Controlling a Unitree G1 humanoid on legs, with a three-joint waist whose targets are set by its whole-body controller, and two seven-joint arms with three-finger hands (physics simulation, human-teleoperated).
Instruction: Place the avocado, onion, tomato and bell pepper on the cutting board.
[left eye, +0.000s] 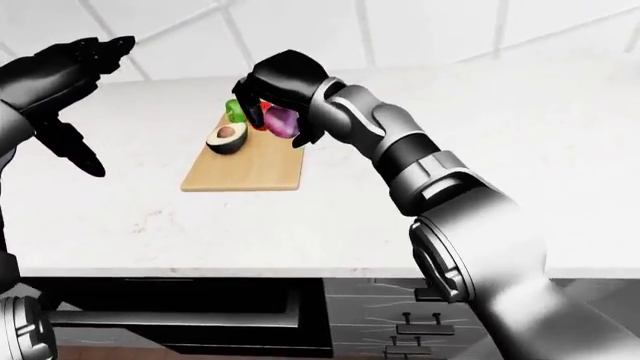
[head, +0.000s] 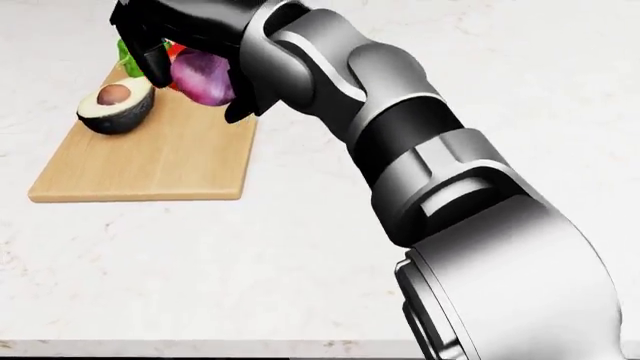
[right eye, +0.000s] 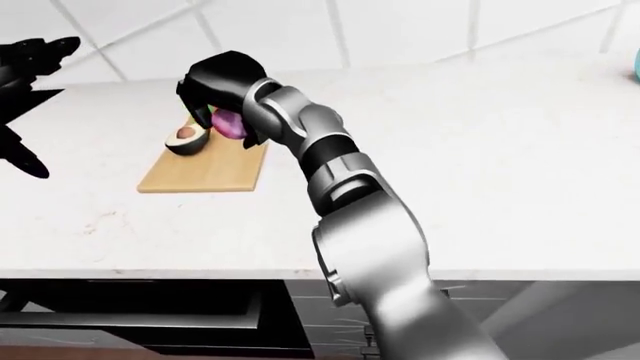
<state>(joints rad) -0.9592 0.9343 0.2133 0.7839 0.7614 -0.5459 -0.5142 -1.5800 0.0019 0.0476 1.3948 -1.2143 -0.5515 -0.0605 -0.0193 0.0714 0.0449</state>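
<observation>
Head view: your right hand (head: 190, 45) grips the purple onion (head: 203, 78) at upper left, over the cutting board's (head: 150, 161) top right corner; avocado (head: 115, 105) lies on the board, tomato (head: 176, 51) and bell pepper (head: 126, 60) mostly hidden behind the hand. Left-eye view: your left hand (left eye: 60, 90) hangs at the left edge, fingers spread, holding nothing.

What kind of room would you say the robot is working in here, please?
Most likely a simulated kitchen: a pale stone-look counter backed by a white tiled wall, dark cabinets with drawer handles below, and a wooden cutting board holding produce such as a halved avocado.
</observation>
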